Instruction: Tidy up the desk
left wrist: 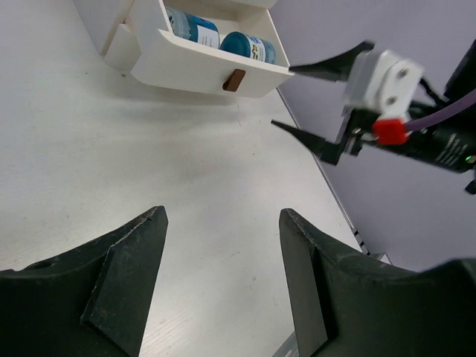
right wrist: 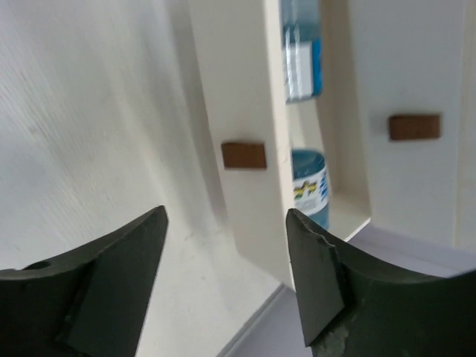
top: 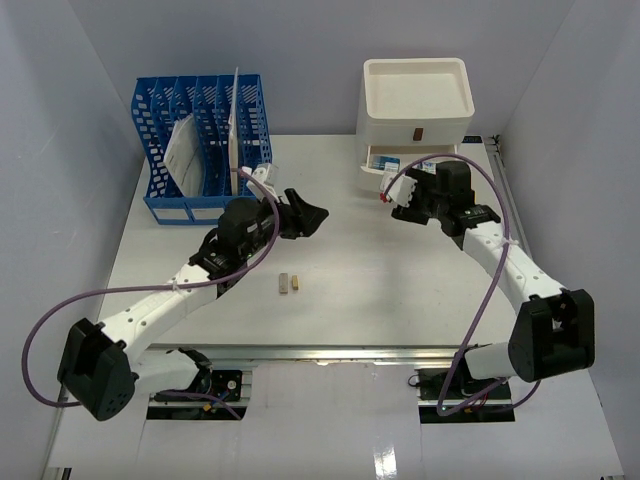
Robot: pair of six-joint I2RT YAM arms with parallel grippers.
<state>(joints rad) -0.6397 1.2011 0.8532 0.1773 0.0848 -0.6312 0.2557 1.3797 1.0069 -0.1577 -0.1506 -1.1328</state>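
The white desk (top: pixel 400 270) carries two small tan and grey blocks (top: pixel 290 284) lying side by side near its middle. My left gripper (top: pixel 312 212) hovers open above the desk in front of the blue file rack; in its wrist view the jaws (left wrist: pixel 223 214) are spread with nothing between them. My right gripper (top: pixel 384 190) is open just in front of the white drawer box (top: pixel 415 100). The box's bottom drawer (right wrist: pixel 245 111) is pulled out, with a brown handle (right wrist: pixel 243 155) and blue bottles (right wrist: pixel 311 186) inside. The right jaws (right wrist: pixel 224 216) are empty.
A blue slotted file rack (top: pixel 200 140) with papers stands at the back left. The drawer box has a tray top and a shut upper drawer (right wrist: pixel 413 126). A metal rail (top: pixel 330 352) runs along the near edge. Walls close in on three sides.
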